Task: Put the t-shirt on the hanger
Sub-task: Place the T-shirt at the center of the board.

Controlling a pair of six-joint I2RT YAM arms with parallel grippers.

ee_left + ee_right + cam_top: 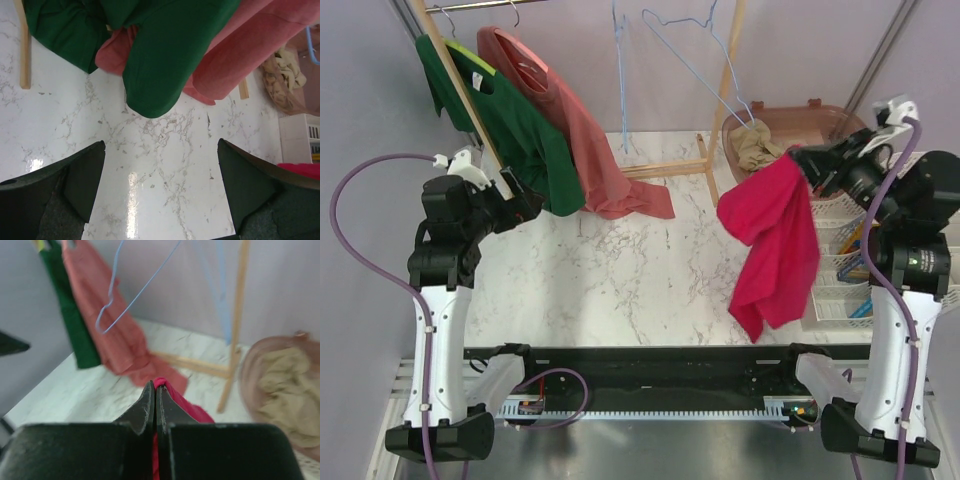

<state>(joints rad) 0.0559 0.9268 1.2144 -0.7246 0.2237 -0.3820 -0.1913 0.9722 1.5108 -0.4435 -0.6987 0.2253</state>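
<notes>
White marble tabletop (620,270) backed by lilac wall (820,50); wooden rack (731,60) at 12 o'clock; glare noted on marble.

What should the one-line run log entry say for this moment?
right gripper: shut on crimson-red cotton t-shirt, shirt hanging from it | left gripper: open, empty | pale-blue wire hanger: bare, untouched

**Left wrist: gripper wide over marble**

Left gripper (161,144) spread wide above white marble table (150,200). Green shirt (165,60) hangs ahead, pink shirt (240,45) beside and behind it. Beige cloth (282,75) far right. Sliver of red t-shirt (300,169) at right edge.
</notes>
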